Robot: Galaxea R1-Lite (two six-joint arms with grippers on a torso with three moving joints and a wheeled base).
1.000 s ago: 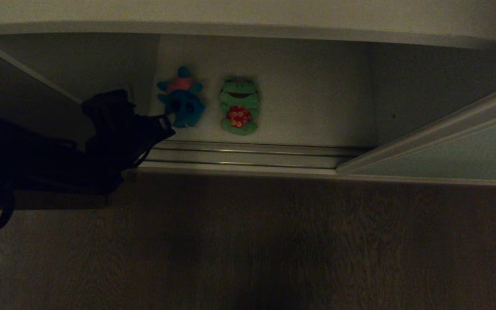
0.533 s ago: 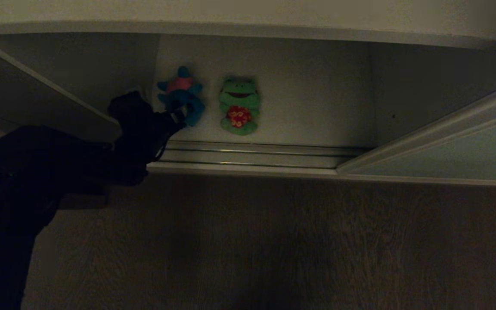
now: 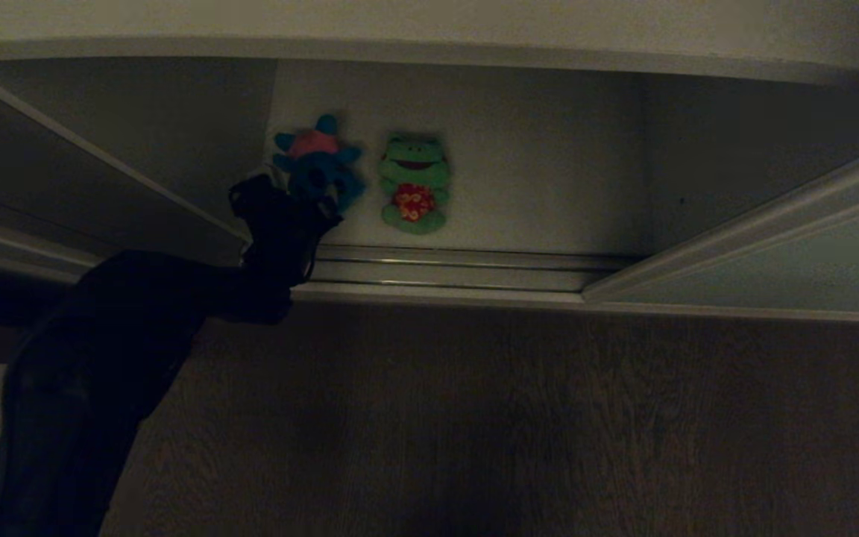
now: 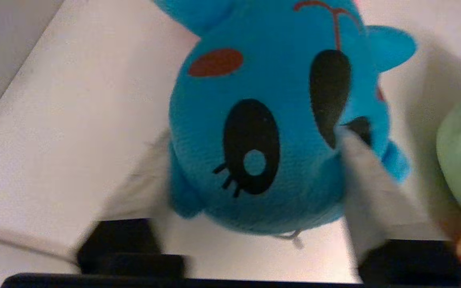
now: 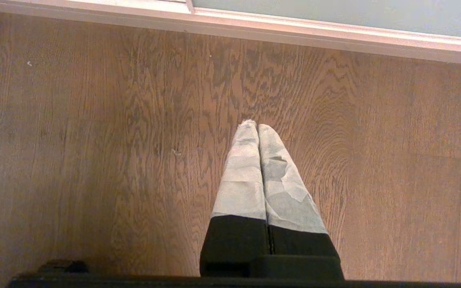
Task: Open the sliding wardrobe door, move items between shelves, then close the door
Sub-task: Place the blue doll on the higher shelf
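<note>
1. Left gripper (image 4: 254, 188) is in at the blue plush toy (image 4: 270, 120), its pale fingers (image 4: 358, 176) spread wide on either side of the round head. One presses the cheek by the eye, but a firm hold isn't there yet as far as I can tell.
2. To do this well: seat both fingers around the widest part of the head, squeeze until the plush gives, then lift straight up so it clears the green frog toy (image 3: 413, 183) lying just beside it.
3. Both toys lie on the bottom white shelf (image 3: 549, 194), near its front edge, with the blue one nearest the left inner wall.
4. In front of them runs the ribbed floor track (image 3: 459, 268), and the sliding wardrobe door (image 3: 795, 261) stands pushed over to the right.
5. Right gripper (image 5: 257, 128) hangs parked over the wooden floor (image 3: 474, 425), its fingers pressed together on nothing.
</note>
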